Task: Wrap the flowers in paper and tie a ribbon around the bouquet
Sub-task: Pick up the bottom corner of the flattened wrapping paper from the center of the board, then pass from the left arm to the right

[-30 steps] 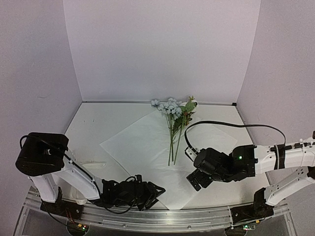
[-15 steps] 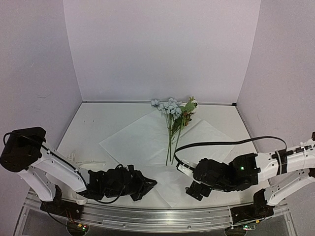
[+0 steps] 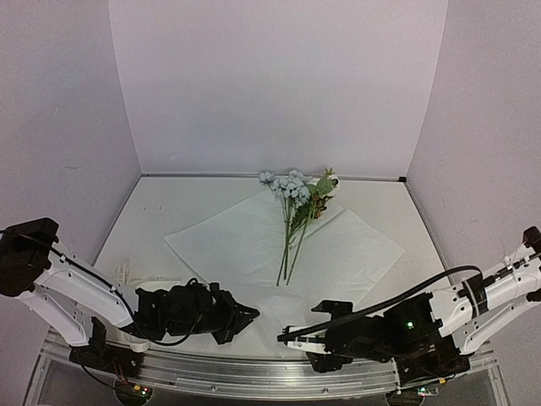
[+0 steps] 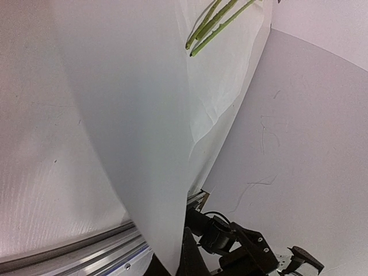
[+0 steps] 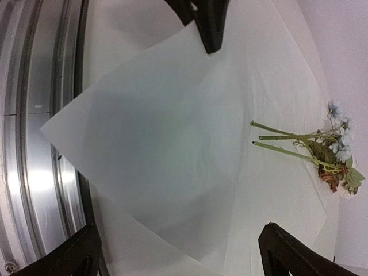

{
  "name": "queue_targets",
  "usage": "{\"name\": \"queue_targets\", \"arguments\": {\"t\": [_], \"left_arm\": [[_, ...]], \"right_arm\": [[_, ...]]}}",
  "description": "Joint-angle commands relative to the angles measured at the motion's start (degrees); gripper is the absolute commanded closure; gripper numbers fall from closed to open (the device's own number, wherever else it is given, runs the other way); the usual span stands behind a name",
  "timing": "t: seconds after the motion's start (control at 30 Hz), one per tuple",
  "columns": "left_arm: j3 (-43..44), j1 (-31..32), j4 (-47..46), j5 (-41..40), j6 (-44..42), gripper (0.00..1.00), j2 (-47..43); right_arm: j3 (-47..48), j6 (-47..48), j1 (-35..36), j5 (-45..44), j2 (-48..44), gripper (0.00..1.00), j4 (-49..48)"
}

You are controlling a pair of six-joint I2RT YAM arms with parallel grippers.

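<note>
changed: left gripper just clamped the paper's near corner.
flowers: on the paper, blooms at its far corner.
right gripper: wide open, empty, by the paper's near edge.
meaning: fold can likely start.

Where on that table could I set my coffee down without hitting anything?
Bare table: far left corner, between back wall and the paper; far right corner, beside the flowers. Crowded near edge: left gripper pinching the paper's corner, right gripper open beside it.
</note>
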State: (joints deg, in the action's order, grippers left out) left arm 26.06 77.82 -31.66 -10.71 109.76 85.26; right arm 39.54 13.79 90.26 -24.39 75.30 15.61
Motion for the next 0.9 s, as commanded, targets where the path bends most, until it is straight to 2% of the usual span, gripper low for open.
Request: {"name": "queue_targets", "arguments": {"t": [0.0, 0.23, 0.43, 0.53, 0.67, 0.77, 0.87], "left_arm": [[-1.1, -0.2, 0.9, -0.1, 1.1, 1.0, -3.4], [-1.6, -0.3, 1.4, -0.5, 1.1, 1.0, -5.1], [-2.4, -0.2, 1.3, -1.0, 1.3, 1.0, -6.1], [-2.9, -0.3, 1.5, -1.3, 1.4, 1.0, -6.8], [-3.2, -0.3, 2.0, -1.5, 1.4, 1.0, -7.8], [-3.4, -0.2, 2.9, -1.5, 1.2, 1.0, -8.3], [-3.7, -0.3, 4.4, -1.5, 1.2, 0.97, -8.9]], "right_arm": [[3.4, 4.4, 3.7, -6.0, 3.5, 0.02, -3.2], [9.2, 4.4, 6.1, -9.7, 9.6, 0.06, -3.8], [13.7, 2.5, 6.5, -10.0, 14.3, 0.18, -3.4], [14.9, 1.3, 6.5, -10.7, 15.6, 0.27, -3.3], [16.0, 0.9, 6.5, -12.0, 16.7, 0.62, -3.2], [17.0, 1.3, 6.5, -13.1, 17.2, 0.83, -2.8], [18.4, 2.5, 6.5, -14.1, 17.7, 0.99, -2.1]]}}
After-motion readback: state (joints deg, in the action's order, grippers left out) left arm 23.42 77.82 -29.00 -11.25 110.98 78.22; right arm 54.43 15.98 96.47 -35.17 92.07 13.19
